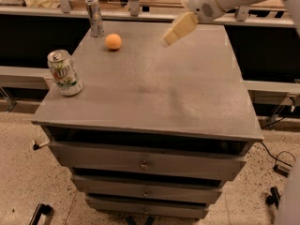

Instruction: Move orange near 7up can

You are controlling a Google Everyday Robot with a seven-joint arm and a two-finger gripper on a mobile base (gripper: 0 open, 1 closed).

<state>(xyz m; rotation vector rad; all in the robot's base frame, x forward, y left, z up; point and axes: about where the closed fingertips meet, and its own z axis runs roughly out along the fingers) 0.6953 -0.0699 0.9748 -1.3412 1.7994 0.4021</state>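
Observation:
The orange point(113, 41) sits on the grey cabinet top point(154, 83) near its far left corner. The 7up can point(64, 72), green and white with a silver top, stands upright near the left edge, closer to the front. My gripper point(177, 30) hangs in the air above the far middle of the top, to the right of the orange and well apart from it. It holds nothing that I can see.
A slim silver-grey can point(95, 17) stands upright at the far left corner, just behind the orange. The cabinet has several drawers point(145, 163) below. A dark shelf and railing point(140, 13) run behind it. Cables lie on the floor at right point(281, 163).

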